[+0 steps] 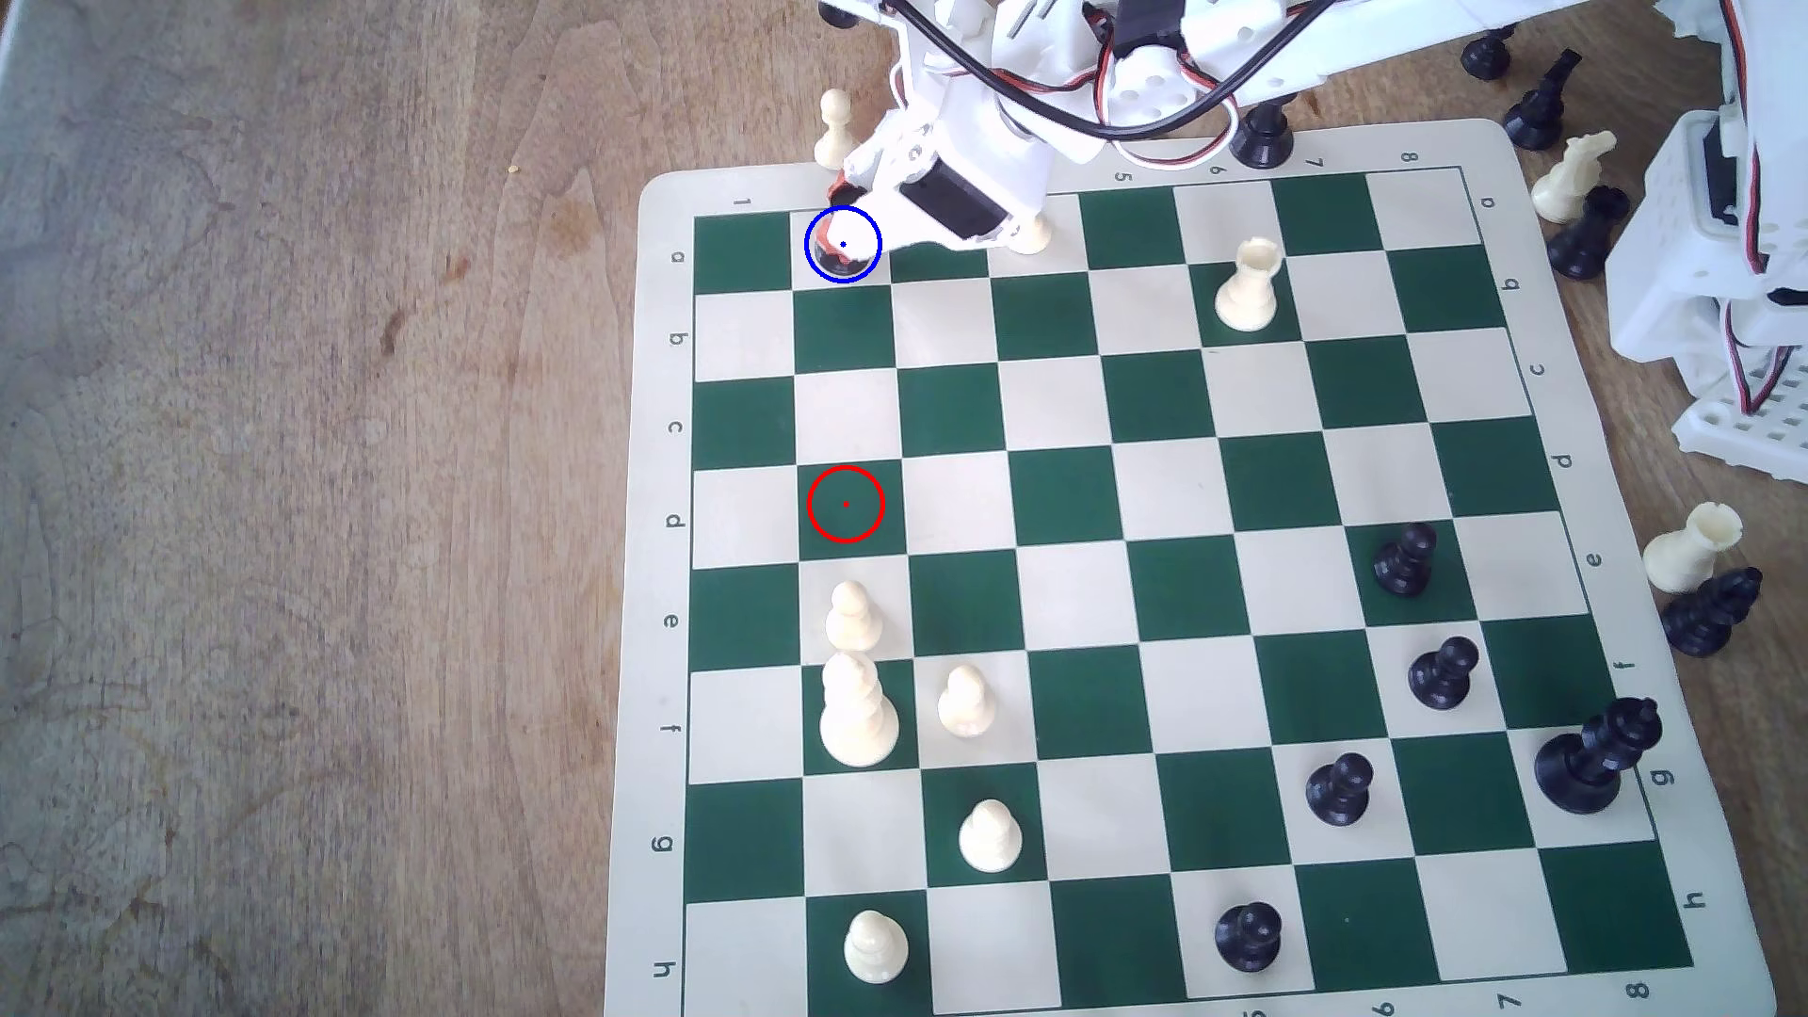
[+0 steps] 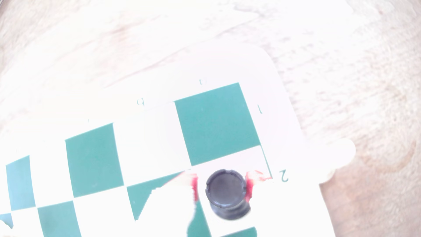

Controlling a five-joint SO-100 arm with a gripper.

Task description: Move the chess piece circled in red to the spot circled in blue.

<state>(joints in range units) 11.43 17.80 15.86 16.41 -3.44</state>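
Note:
The chess piece, a small black rook (image 2: 225,193), stands on the spot (image 1: 874,272), a cream square near the board's far left corner in the exterior view, ringed by a thin blue circle. There its dark base (image 1: 834,260) peeks out under my gripper (image 1: 847,231). In the wrist view my gripper (image 2: 222,186) straddles the rook's notched top. One red pad (image 2: 249,189) touches it, while the other red pad (image 2: 194,186) stands a narrow gap away. The red-circled green square (image 1: 845,504) is bare.
Cream pawns and a taller cream piece (image 1: 857,709) cluster near the board's front left. A cream rook (image 1: 1247,284) stands at the back and black pawns (image 1: 1443,673) on the right. Loose pieces (image 1: 1707,611) and the arm's white base (image 1: 1732,293) sit off the board's right edge.

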